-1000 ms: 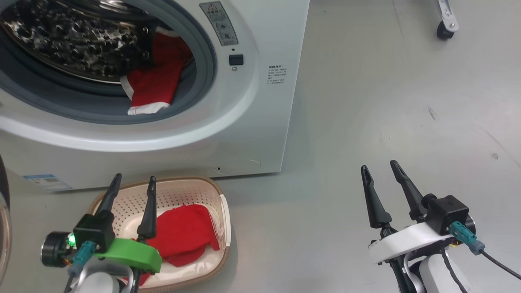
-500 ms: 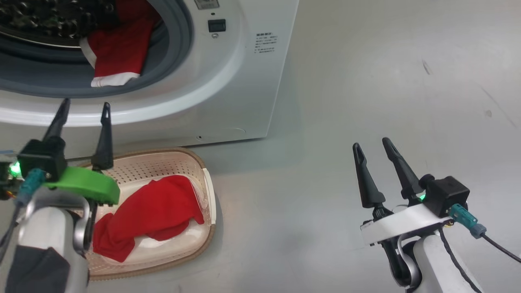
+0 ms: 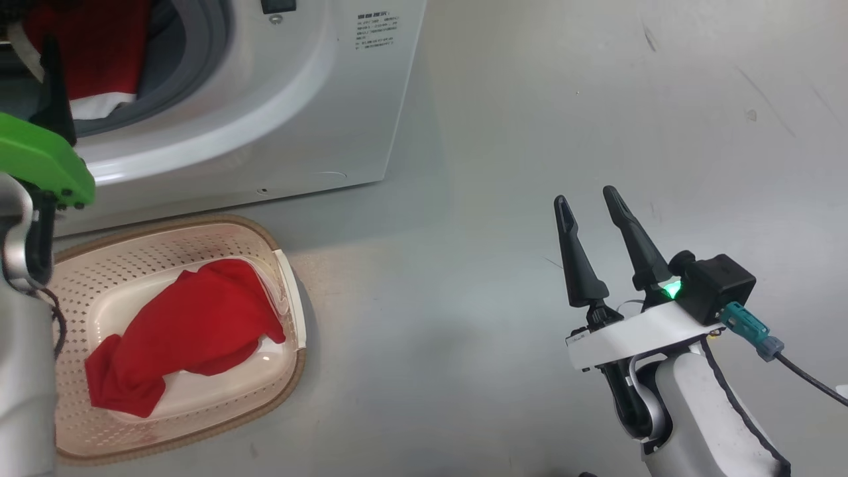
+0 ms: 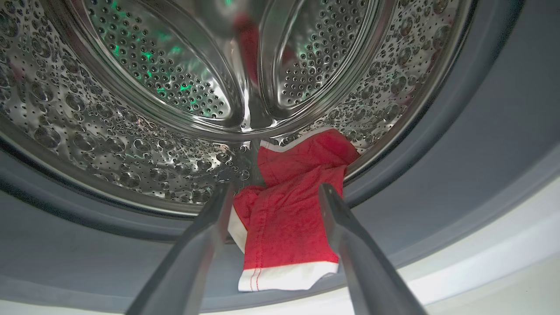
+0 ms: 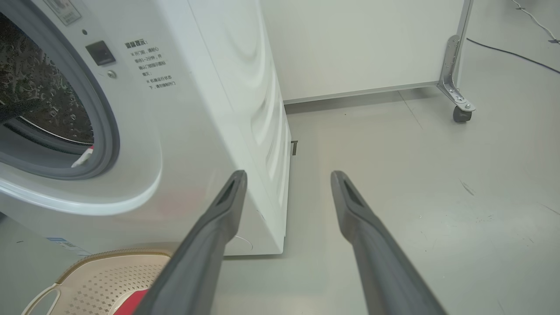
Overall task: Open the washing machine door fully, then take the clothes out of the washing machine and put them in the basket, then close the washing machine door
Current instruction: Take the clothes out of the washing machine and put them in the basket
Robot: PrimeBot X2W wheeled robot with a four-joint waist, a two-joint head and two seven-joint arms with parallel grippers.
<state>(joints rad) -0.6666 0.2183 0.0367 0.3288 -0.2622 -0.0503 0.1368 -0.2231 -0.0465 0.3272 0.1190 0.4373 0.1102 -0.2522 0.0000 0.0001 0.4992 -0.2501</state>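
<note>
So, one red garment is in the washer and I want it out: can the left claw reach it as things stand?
Probably yes. The left claw stands open, aimed straight at the red garment draped over the grey gasket, with nothing between them.

Red garment (image 3: 179,331) in cream basket (image 3: 165,245); second garment (image 4: 284,227) draped over washing machine gasket (image 4: 437,175).

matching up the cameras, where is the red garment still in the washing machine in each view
Head view: top left, the red garment draped over the grey gasket.
Left wrist view: centre, framed by the open left end effector, white hem nearest.
Right wrist view: far left, a small red-and-white tip at the gasket's lower edge.
Shared landmark: the grey gasket ring.
</note>
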